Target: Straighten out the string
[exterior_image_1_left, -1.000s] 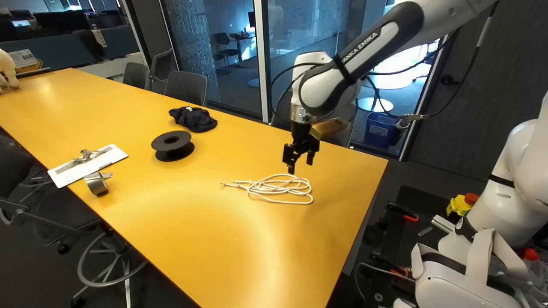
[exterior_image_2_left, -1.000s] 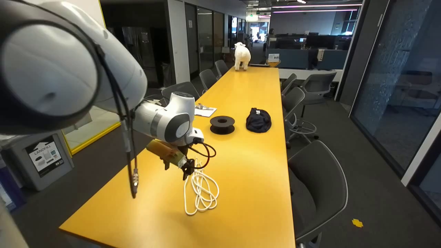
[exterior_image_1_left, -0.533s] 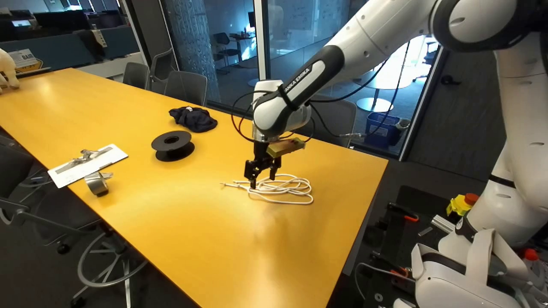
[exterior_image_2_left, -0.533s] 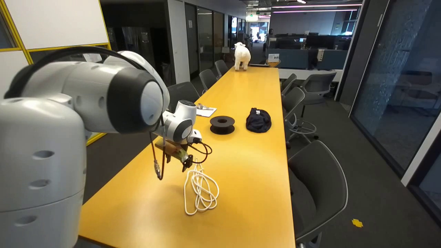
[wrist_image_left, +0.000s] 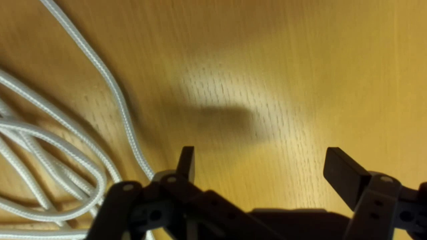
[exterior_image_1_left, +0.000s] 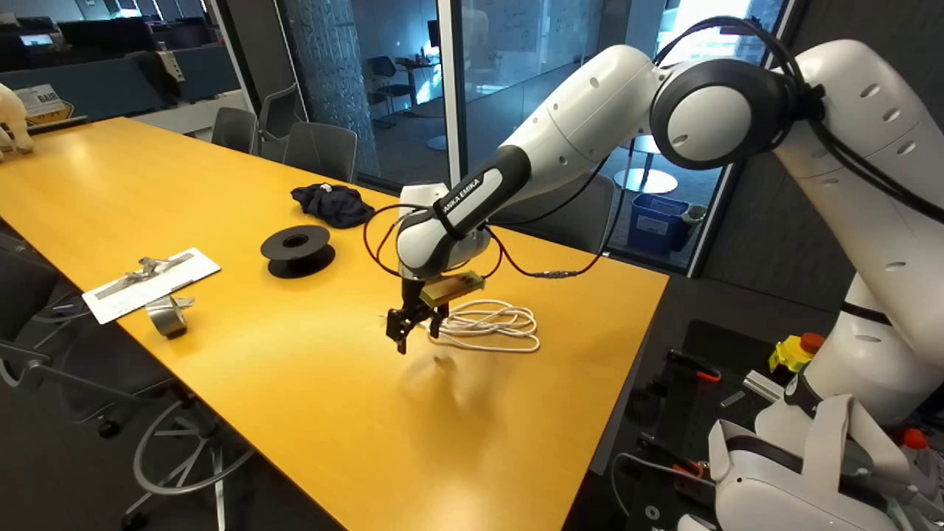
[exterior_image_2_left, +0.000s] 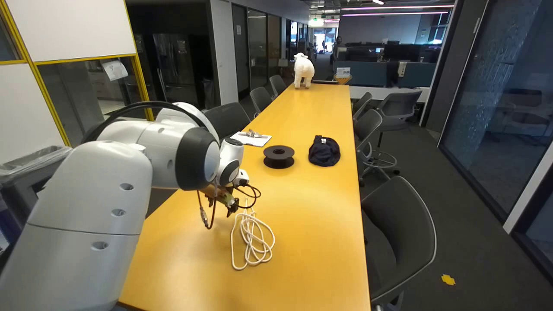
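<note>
The white string (exterior_image_1_left: 509,350) lies on the yellow table in a loose bundle of overlapping loops. In an exterior view its far loose end shows (exterior_image_2_left: 247,202), pointing along the table. My gripper (exterior_image_1_left: 418,341) points down, low over the table beside that end, and hides part of the string in this view. In the wrist view the string (wrist_image_left: 120,100) fills the left side, and one strand passes behind the left finger. The gripper (wrist_image_left: 259,156) is open in the wrist view, with only bare table between its fingers. It does not hold the string.
A black spool (exterior_image_1_left: 297,252) stands farther along the table (exterior_image_1_left: 310,398). A dark cloth (exterior_image_1_left: 334,206) lies beyond it. A clipboard (exterior_image_1_left: 151,286) and a tape roll (exterior_image_1_left: 167,317) lie near one long edge. A grey chair (exterior_image_2_left: 399,242) stands by the other edge.
The arm has reached farther out along the table. The gripper has moved left and lower in an exterior view, from above the loops to near the loose end. The string has not moved.
</note>
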Robot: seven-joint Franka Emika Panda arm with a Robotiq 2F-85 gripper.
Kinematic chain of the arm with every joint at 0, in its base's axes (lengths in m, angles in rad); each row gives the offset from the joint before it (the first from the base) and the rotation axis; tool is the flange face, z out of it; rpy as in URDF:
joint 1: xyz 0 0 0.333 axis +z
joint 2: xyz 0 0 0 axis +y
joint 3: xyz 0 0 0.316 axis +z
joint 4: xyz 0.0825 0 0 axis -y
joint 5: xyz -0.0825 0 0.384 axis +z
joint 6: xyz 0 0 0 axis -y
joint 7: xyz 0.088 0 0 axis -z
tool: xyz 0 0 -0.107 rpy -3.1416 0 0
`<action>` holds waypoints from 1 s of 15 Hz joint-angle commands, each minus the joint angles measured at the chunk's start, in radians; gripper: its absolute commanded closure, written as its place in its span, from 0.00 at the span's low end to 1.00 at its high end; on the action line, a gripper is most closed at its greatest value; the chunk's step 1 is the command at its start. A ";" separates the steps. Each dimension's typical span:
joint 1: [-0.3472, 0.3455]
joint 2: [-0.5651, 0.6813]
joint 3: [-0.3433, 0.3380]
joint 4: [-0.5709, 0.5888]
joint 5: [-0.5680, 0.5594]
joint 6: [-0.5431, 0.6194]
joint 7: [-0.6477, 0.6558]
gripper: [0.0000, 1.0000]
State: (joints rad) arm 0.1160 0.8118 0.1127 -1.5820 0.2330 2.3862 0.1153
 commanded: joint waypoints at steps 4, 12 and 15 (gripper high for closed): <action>0.044 0.104 -0.057 0.169 -0.086 -0.038 0.080 0.00; 0.055 0.117 -0.086 0.242 -0.155 -0.179 0.110 0.00; 0.044 0.147 -0.084 0.266 -0.153 -0.199 0.098 0.00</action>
State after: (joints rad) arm 0.1585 0.9109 0.0364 -1.3858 0.0969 2.2258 0.2027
